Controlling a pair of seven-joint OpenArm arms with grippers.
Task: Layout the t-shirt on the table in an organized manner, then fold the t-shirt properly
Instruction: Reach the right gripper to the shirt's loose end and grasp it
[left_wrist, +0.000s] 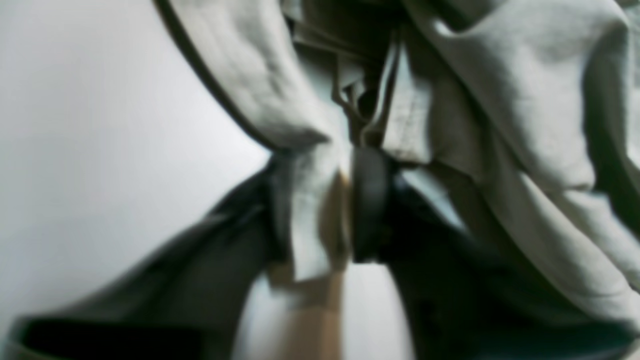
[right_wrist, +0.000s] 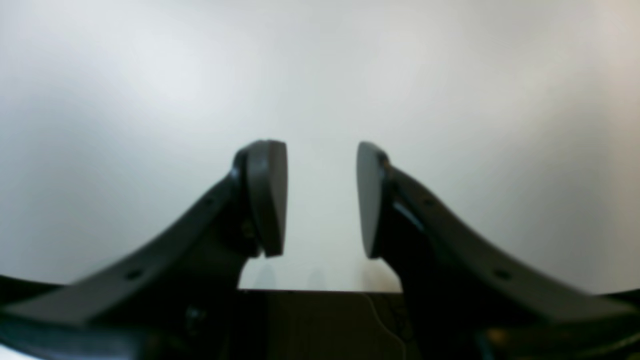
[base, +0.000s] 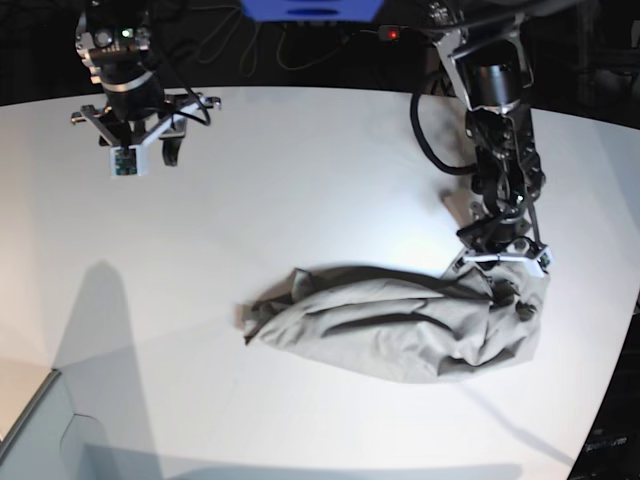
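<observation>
I have the t-shirt (base: 400, 325) lying in a crumpled heap on the table (base: 300, 180), toward the near right part of the base view, bunched into a long rumpled mound and nowhere near flat. So I judge we are at the very start of the layout step — no folding is possible until the cloth is spread.

My left gripper (left_wrist: 327, 205) is down at the right end of the heap. In the left wrist view a fold of grey fabric sits between the two pads, which are still apart and closing around the cloth, so I read it as about to pinch the shirt. Which part it is taking I cannot tell; there are hems and seams just above the pads, but the view is blurred.

My right gripper (right_wrist: 322, 200) hangs well apart from the shirt, above bare table at the far left of the base view. Its jaws stand parted with nothing between them — only white tabletop shows through the gap.

Next, I think, the left arm needs to finish its pinch, then lift and draw it away so the mound unrolls. The right arm must come over to the other end and take a second corner. The risk is dragging the whole heap instead of spreading it.
</observation>
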